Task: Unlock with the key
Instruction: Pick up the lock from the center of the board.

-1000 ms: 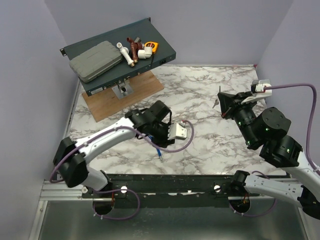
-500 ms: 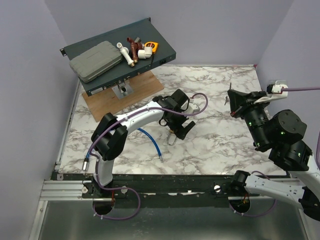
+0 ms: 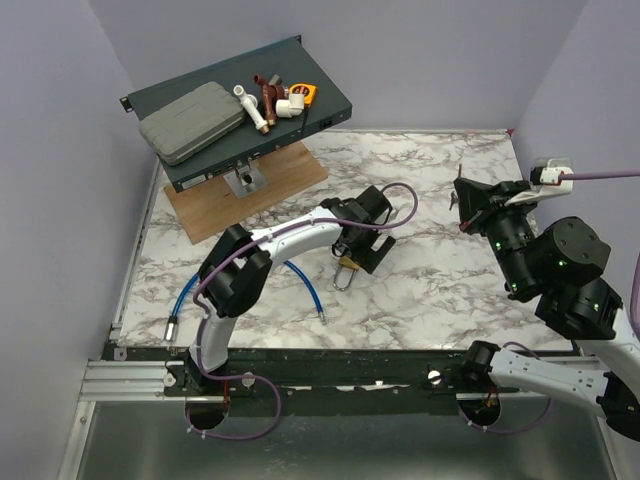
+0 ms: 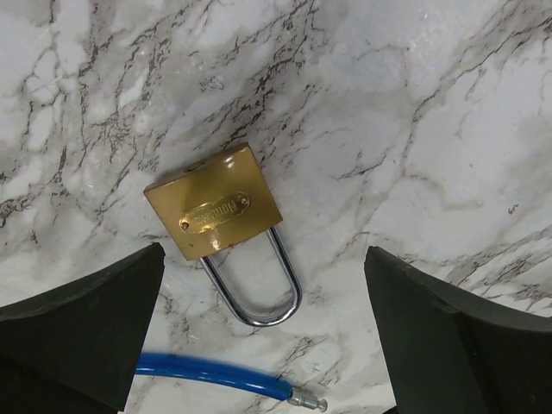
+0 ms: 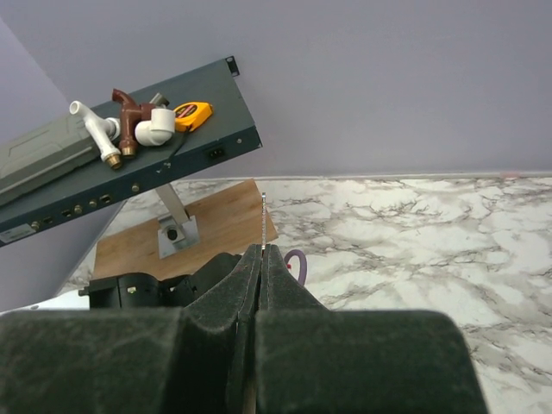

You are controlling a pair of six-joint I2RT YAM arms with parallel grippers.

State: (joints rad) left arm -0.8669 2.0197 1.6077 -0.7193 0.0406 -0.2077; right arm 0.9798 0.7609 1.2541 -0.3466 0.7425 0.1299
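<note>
Soft, even light is falling on the brass padlock (image 4: 213,213), its shackle (image 4: 291,272) casting faint shadow on sharply focused marble (image 4: 431,129).

Item: marble-patterned table (image 3: 440,290), carrying three things directly. A brass padlock (image 4: 214,214) is lying flat near the middle (silver shackle pointing toward the near edge), and a blue cable (image 4: 207,373) is curving just beside that shackle without touching it. A wooden board (image 3: 205,210) is sitting at the far left corner.
</note>
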